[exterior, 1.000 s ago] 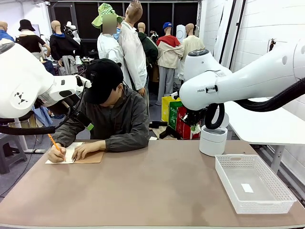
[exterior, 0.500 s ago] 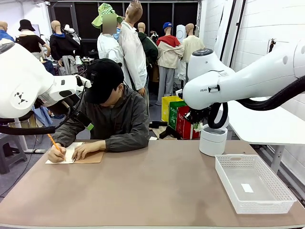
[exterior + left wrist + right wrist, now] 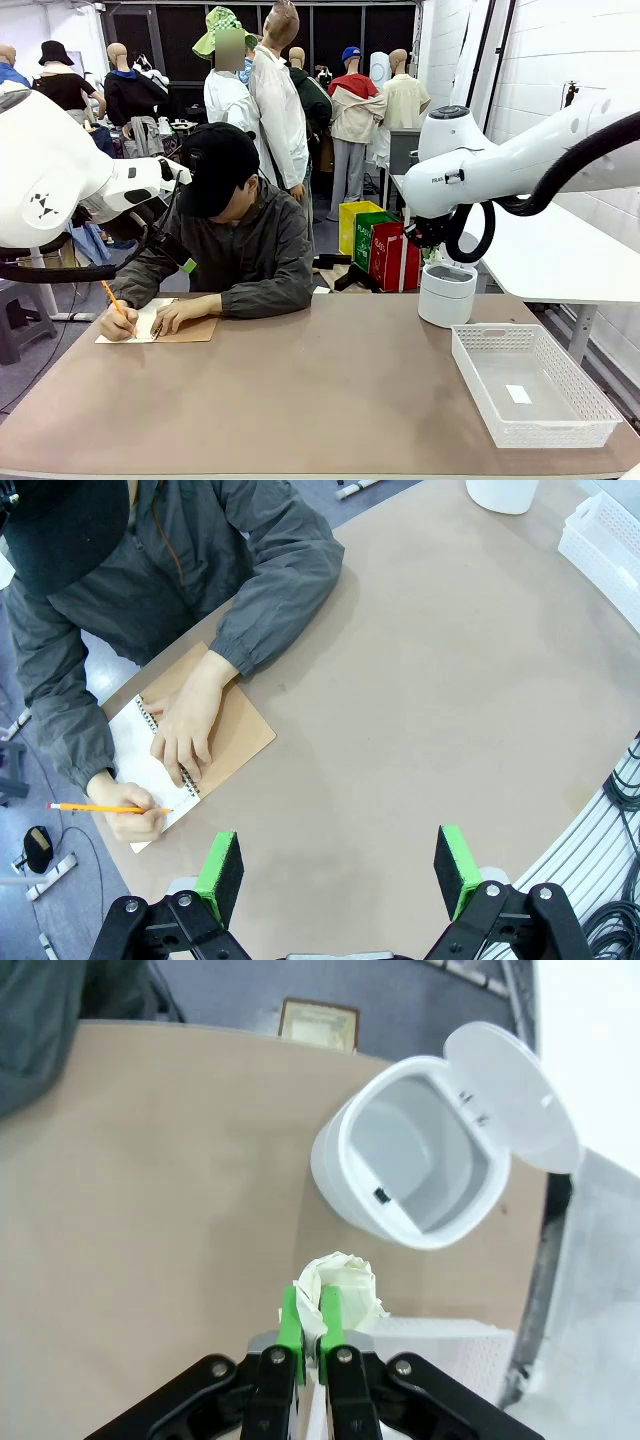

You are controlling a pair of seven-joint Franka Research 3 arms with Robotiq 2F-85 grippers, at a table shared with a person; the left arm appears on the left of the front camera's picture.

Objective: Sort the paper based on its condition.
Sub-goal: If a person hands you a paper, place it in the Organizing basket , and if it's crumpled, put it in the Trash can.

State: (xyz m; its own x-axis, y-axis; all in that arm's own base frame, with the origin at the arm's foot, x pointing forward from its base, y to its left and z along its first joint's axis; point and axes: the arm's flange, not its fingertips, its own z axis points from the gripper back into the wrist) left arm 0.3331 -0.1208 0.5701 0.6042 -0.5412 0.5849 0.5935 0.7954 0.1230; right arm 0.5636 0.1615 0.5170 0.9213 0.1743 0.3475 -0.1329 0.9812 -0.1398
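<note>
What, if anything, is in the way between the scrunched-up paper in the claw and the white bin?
Nothing visible. The right claw grips the scrunched-up paper, and the white bin stands just beyond it with its lid flipped open. Only bare table lies between them.

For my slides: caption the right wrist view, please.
Right gripper pinching crumpled paper near an open white bin over the table.
</note>
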